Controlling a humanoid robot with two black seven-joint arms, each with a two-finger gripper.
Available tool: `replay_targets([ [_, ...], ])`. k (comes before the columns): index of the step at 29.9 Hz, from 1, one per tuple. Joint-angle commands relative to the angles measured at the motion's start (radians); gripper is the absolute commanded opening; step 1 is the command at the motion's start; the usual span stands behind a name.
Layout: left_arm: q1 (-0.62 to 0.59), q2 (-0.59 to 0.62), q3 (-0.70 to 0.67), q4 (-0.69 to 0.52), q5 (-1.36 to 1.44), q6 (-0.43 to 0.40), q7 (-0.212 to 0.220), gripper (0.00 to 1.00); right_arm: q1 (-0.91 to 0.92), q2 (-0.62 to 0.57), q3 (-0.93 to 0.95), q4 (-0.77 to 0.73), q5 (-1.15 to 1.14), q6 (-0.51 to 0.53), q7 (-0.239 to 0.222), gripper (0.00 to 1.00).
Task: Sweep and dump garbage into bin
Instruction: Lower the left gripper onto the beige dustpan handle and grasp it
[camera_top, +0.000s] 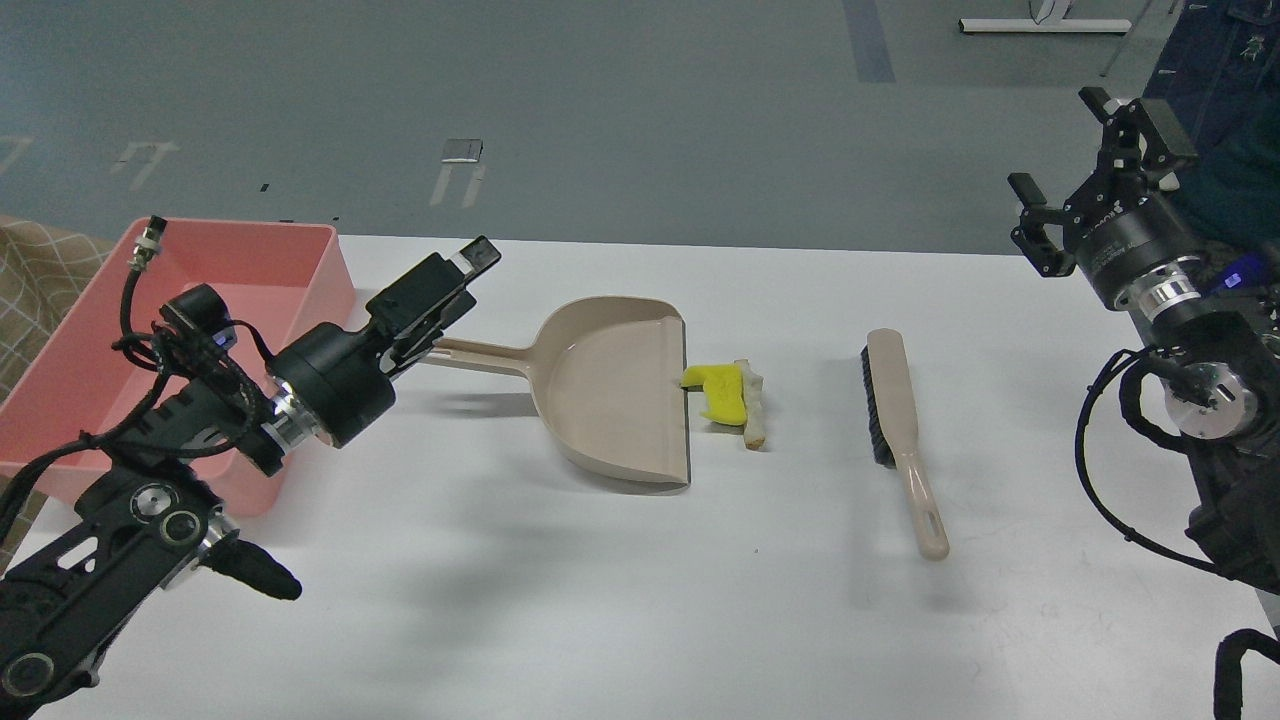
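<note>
Two garbage scraps (728, 395) at dustpan (615, 385) lip on table (640, 600), left hand (440, 290) open, overlapping dustpan handle's end in view, contact unclear, right hand (1090, 160) raised, fingers spread, bin (330, 262) far left.

Two garbage scraps (730, 393), one dustpan (610, 385), one brush (897, 420), one bin (200, 300).

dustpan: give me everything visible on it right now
The dustpan is beige, plastic-looking, lying flat on the white table. It has a rounded scoop with low raised walls, empty inside, and a straight dark-edged lip facing the robot's right. Its long handle points toward the robot's left, and the left gripper overlaps the handle's end in view; actual contact cannot be told. The yellow scrap lies right at the lip, seemingly touching it, with the pale scrap just beyond.
</note>
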Motion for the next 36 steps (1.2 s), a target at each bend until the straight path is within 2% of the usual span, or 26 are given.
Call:
replay_targets([
  [1,0.056,-0.035,0.000,0.002,0.010,0.019,-0.006,0.98,-0.006,-0.001,0.000,-0.001,0.000,0.000,0.000,1.00],
  [8,0.104,-0.078,0.011,0.053,0.015,0.075,-0.014,0.98,-0.014,0.004,0.000,0.000,0.000,0.000,0.000,1.00],
  [11,0.104,-0.096,0.011,0.094,0.016,0.085,-0.028,0.98,-0.013,0.004,0.000,0.000,0.000,0.000,0.000,1.00],
  [15,0.102,-0.132,0.021,0.171,0.016,0.153,-0.068,0.98,-0.009,0.002,0.000,0.000,0.000,0.002,0.000,1.00],
  [24,0.091,-0.144,0.052,0.249,0.027,0.223,-0.065,0.98,-0.013,-0.001,0.000,0.000,0.000,0.002,0.000,1.00],
  [31,0.079,-0.222,0.058,0.324,0.029,0.229,-0.068,0.98,-0.013,0.001,0.000,-0.006,-0.002,0.000,0.000,1.00],
  [36,0.021,-0.267,0.060,0.384,0.036,0.233,-0.072,0.98,-0.013,-0.002,0.000,-0.006,-0.002,0.002,0.000,1.00],
])
